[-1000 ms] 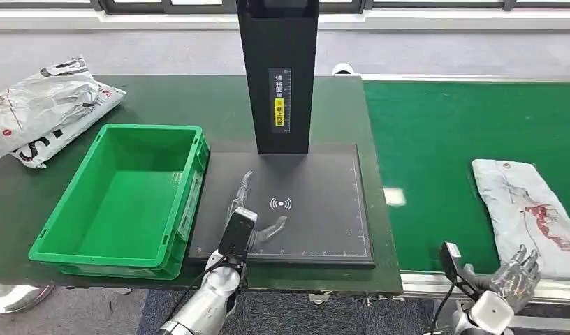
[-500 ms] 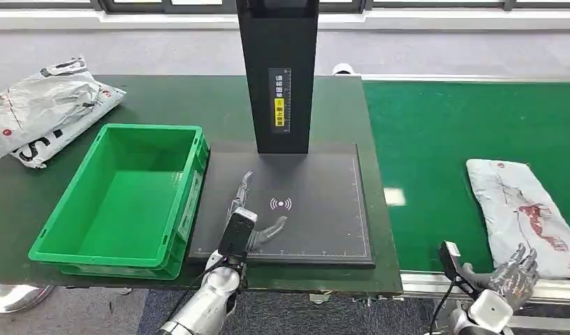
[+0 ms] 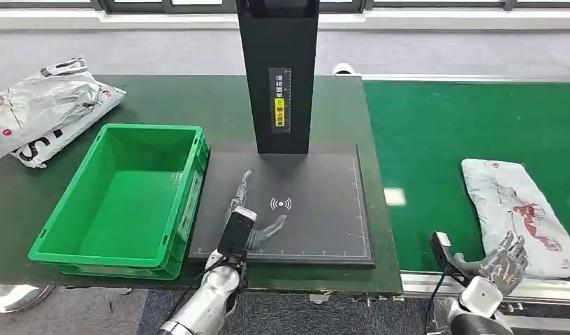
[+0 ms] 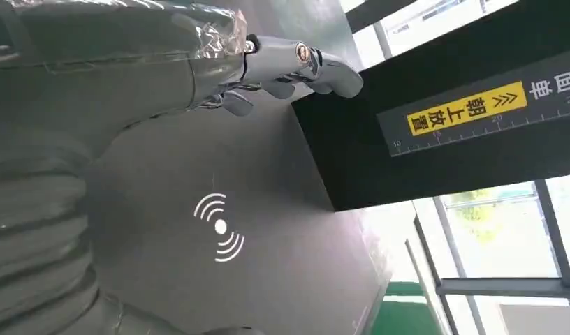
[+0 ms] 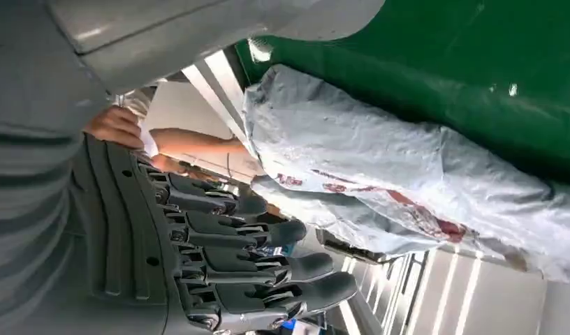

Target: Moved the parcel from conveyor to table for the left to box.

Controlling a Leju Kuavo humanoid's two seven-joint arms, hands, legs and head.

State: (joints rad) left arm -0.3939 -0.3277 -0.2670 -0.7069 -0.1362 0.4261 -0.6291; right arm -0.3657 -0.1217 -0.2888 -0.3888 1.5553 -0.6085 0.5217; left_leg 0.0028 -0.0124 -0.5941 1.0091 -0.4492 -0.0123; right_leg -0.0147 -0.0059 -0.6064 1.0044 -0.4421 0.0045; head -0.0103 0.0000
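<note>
Green crate (image 3: 121,199) sits at the worktop's left edge beside the black scanner post (image 3: 279,73); both hands, left hand (image 3: 251,222) and right hand (image 3: 502,262), are spread, empty, the parcel (image 3: 516,213) on the conveyor (image 3: 436,132).

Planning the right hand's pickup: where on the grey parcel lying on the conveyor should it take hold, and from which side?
Probably the near end of the grey parcel, reached from the robot's side of the green conveyor. The parcel lies flat and soft, lengthwise away from the robot, and its near end sits just beyond the open right hand, so the fingers would likely have to slide under that edge or pinch the loose wrapping.
</note>
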